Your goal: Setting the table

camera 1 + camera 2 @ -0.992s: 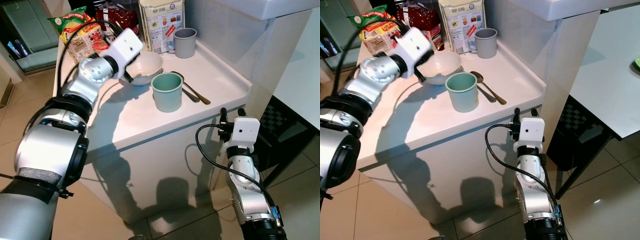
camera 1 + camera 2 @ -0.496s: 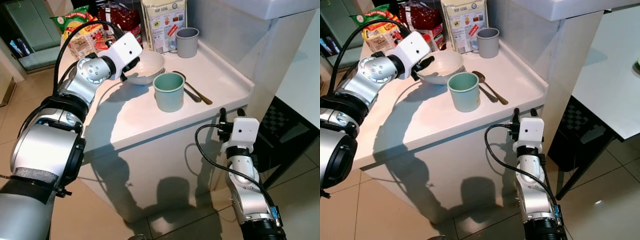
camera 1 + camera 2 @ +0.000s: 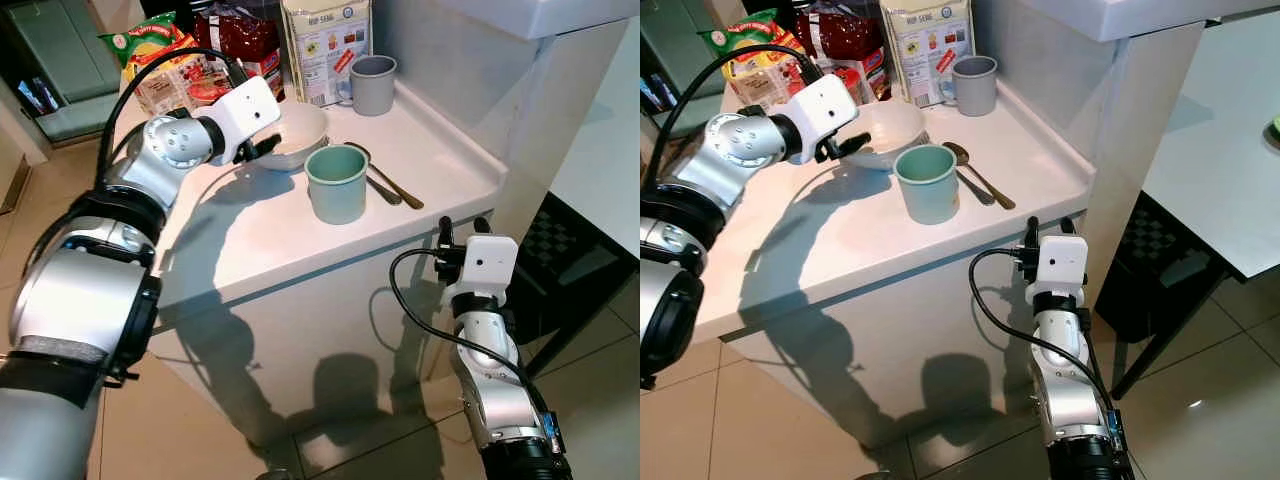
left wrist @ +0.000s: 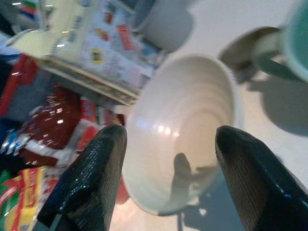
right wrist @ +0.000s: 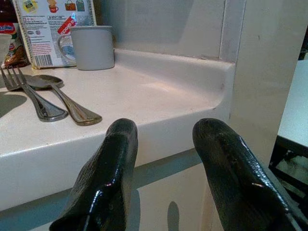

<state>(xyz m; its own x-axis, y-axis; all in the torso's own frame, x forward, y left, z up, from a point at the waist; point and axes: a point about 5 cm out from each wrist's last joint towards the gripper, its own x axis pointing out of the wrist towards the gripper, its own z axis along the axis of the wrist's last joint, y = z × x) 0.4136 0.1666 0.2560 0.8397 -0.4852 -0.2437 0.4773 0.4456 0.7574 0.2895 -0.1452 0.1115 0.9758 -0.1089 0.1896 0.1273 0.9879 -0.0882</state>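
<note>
left gripper (image 4: 166,163) spread wide at round ribbed white bowl (image 3: 296,135), not gripping | bowl on smooth white counter (image 3: 260,230), green cup (image 3: 336,184) beside | right gripper (image 5: 163,159) parted below counter's rounded edge

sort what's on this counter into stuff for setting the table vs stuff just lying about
For the table:
round white ceramic bowl, with the left gripper open near it
green mug
grey mug
metal fork and spoon

Lying about:
colourful snack packets
white printed box
</note>
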